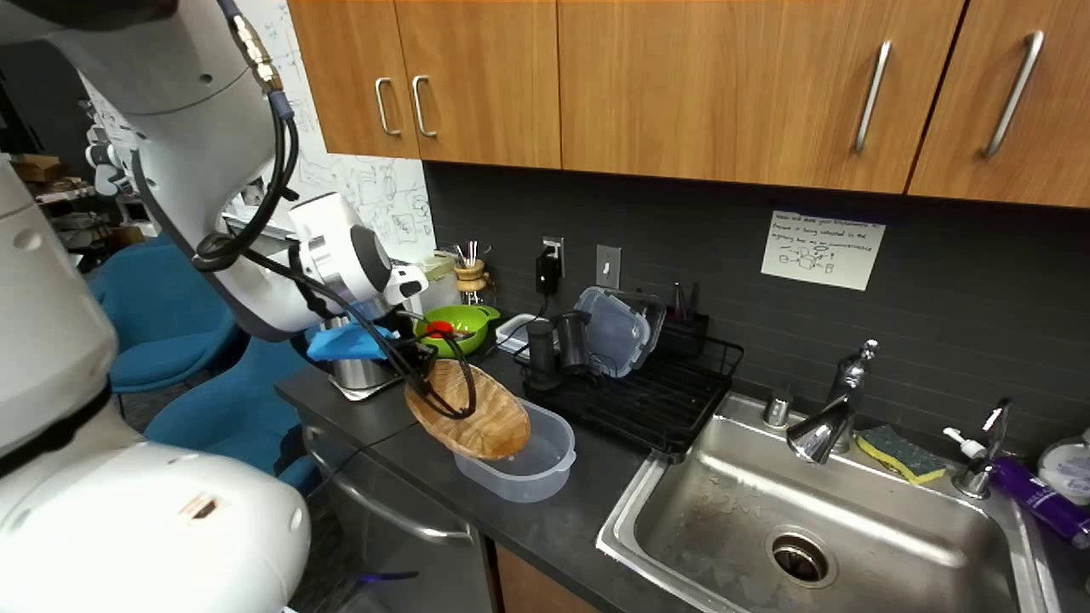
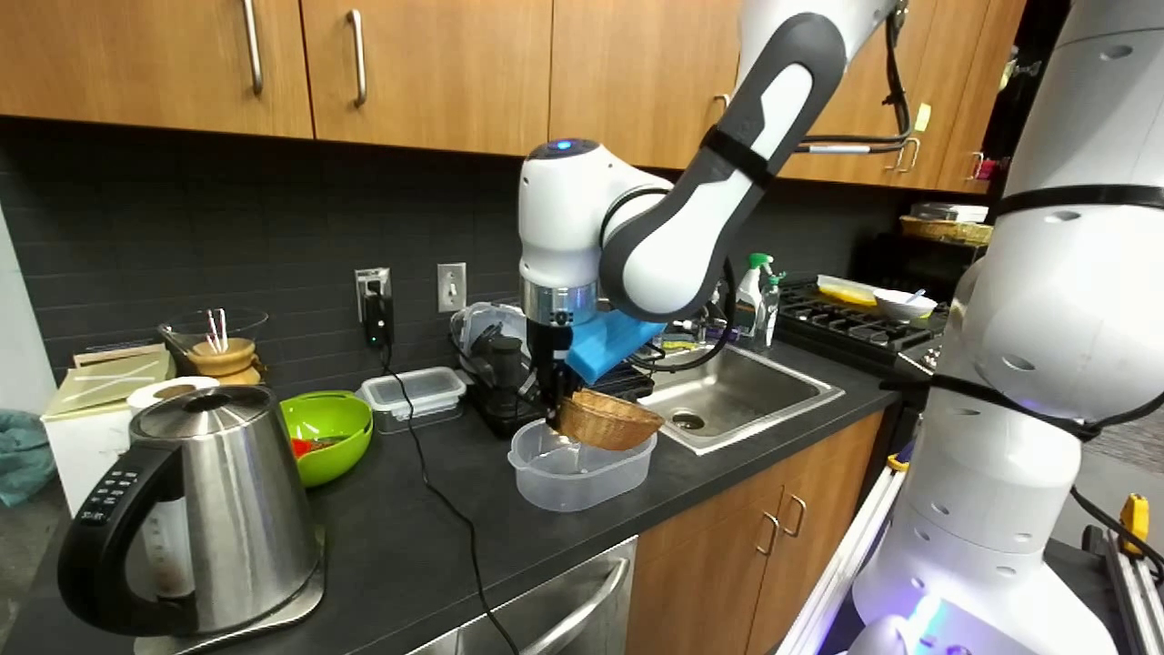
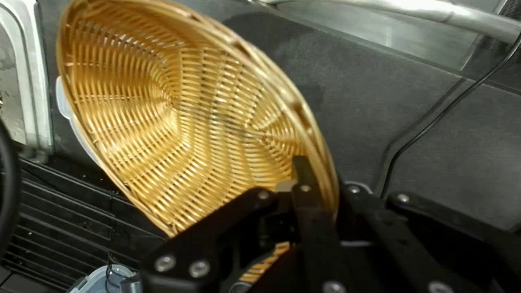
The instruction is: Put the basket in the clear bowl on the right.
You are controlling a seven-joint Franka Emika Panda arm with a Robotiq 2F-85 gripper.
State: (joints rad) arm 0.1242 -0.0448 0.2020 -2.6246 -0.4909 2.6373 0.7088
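kettle handle (image 2: 95, 548): seemingly "start"; handwritten wall note (image 1: 822, 250) and purple bottle (image 1: 1041, 501) too blurred to read

Free counter (image 2: 391, 537) beside kettle (image 2: 232, 509), black cord (image 2: 425, 475) across; basket (image 2: 607, 420) above clear bowl (image 2: 582, 482), dish rack (image 1: 634, 404) behind

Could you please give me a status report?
Tool shut on wicker basket. Basket held tilted over clear plastic container. Possible obstacle: black dish rack beside container.
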